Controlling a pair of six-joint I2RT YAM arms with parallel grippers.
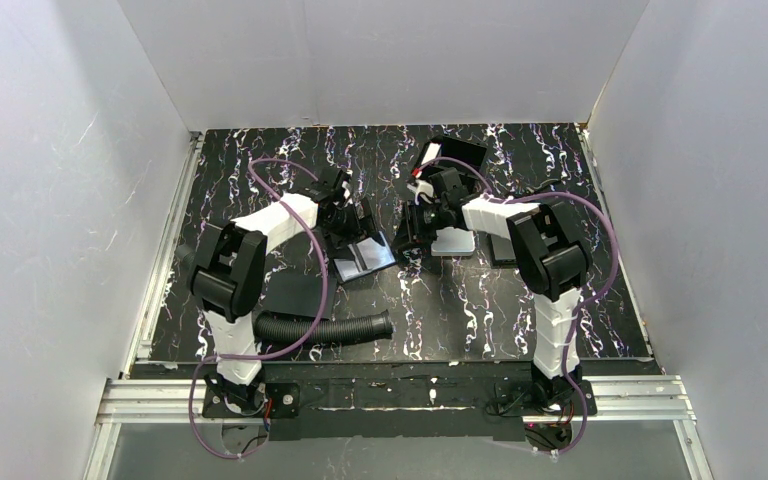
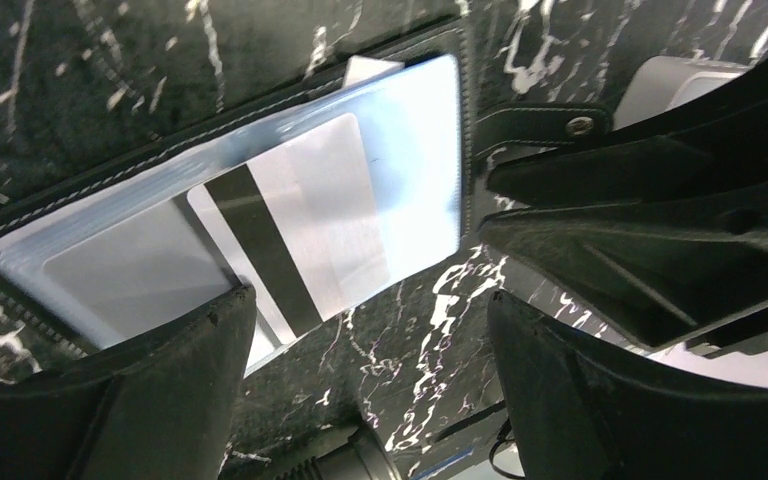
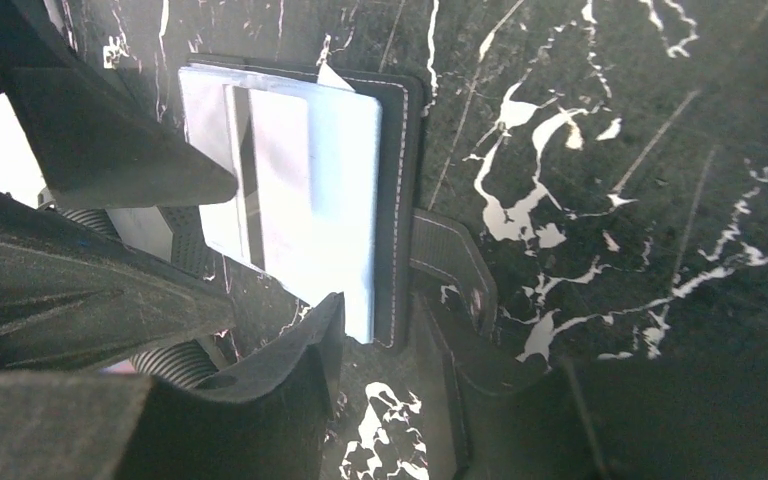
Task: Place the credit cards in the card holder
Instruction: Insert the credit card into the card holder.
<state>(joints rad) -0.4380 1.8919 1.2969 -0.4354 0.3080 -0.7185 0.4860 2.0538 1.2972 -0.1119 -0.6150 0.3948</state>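
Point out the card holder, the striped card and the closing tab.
card holder (image 2: 415, 120): left wrist view, on its clear plastic sleeve.
striped card (image 2: 335, 225): left wrist view, on its pale face beside the stripe.
closing tab (image 2: 532, 125): left wrist view, on the strap by its snap.

Overhead view, whole table from near side; two close downward wrist views, both on card holder.
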